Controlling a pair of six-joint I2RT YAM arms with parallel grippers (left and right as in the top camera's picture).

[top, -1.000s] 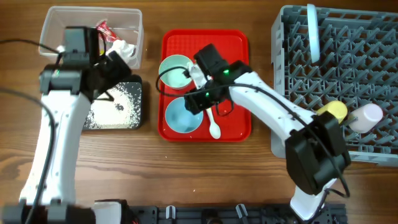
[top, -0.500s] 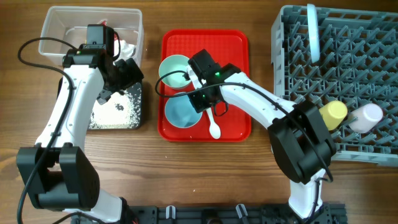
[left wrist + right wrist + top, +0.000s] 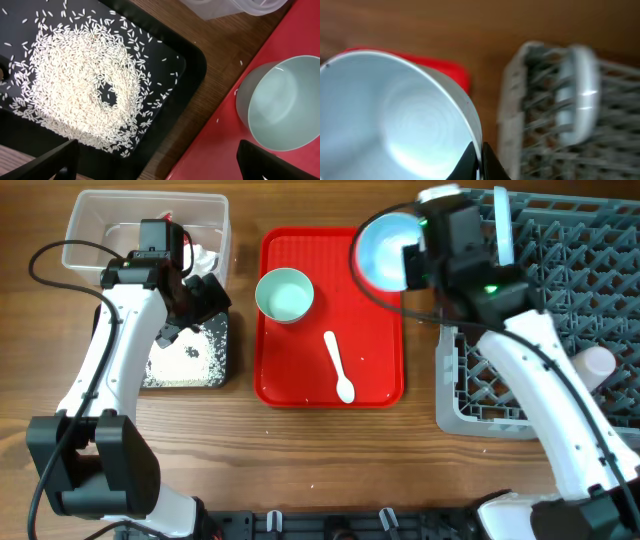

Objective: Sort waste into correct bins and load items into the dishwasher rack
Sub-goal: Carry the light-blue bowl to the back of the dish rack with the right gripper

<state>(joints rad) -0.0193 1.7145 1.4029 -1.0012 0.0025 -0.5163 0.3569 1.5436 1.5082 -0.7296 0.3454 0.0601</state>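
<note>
While aloft, bowl (image 3: 383,248) in right gripper (image 3: 479,161)

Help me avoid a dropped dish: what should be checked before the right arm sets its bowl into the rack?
1. Grip: the right gripper pinches the rim of the bowl: ok.
2. Bowl contents: the inside looks empty in the right wrist view: ok.
3. Clearance: the bowl hangs left of the rack, apart from the upright plate: ok.
4. Free slots: bare pegs show to the right of the plate: ok.
5. Rack area under the right arm: hidden, cannot tell.
6. Left gripper: open, over the black tray, away from the bowl's path: ok.
</note>
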